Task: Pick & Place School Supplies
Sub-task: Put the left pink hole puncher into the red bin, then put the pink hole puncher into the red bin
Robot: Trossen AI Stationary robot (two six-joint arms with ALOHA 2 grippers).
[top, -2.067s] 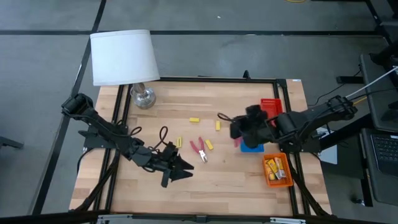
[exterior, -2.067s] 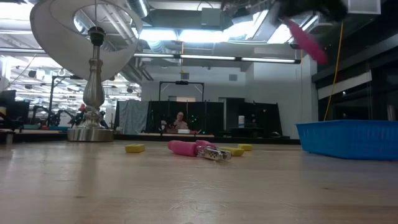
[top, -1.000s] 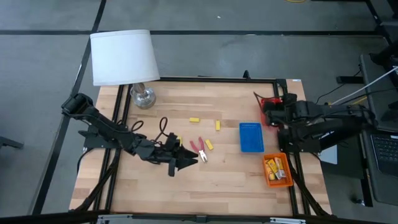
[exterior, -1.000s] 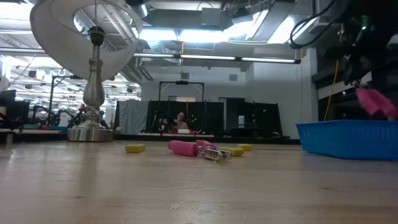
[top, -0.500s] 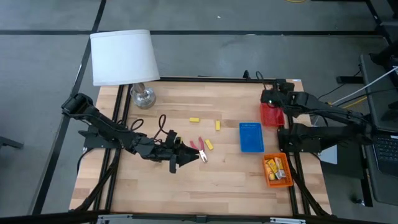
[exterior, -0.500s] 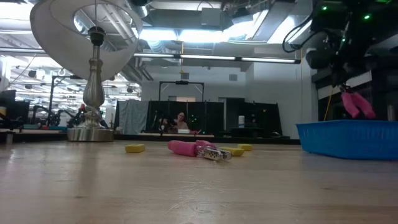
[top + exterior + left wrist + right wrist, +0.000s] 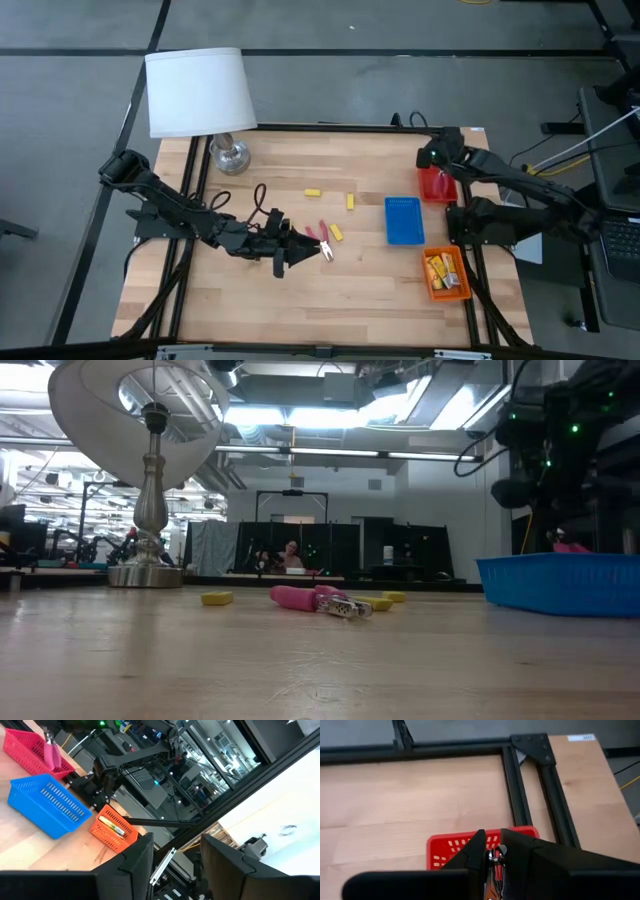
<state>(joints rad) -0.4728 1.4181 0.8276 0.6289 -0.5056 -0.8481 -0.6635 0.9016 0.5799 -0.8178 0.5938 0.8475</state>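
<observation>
My right gripper [image 7: 436, 158] hangs over the red tray [image 7: 437, 186] at the table's far right, shut on a red-handled tool [image 7: 50, 752]. My left gripper [image 7: 303, 252] is held high near the table's middle, open, its fingertips just left of a second red-handled, silver-tipped tool [image 7: 321, 240] that lies flat on the wood [image 7: 320, 600]. Small yellow pieces lie loose on the table [image 7: 313, 192] [image 7: 351, 201] [image 7: 336, 233]. Yellow printed packs [image 7: 442, 270] lie in the orange tray [image 7: 462, 291]. My right gripper pinches the red-handled tool between its two fingers at the silver head end [image 7: 496, 854], coming from above and pointing down. The red handles [image 7: 51, 757] hang below the fingers, down inside the red tray; whether they touch its floor I cannot tell.
A blue tray [image 7: 403, 219] sits between the loose items and the red tray. The lamp with the white shade [image 7: 197, 90] stands on its silver foot [image 7: 230, 156] at the far left corner. A black frame [image 7: 350, 128] borders the table.
My right gripper carried the red-handled tool toward the table's far right corner and then lowered it, so the handles now sit down at the red tray behind the blue one. My left gripper crept slightly toward the table's far side, closer to the tool on the table.
</observation>
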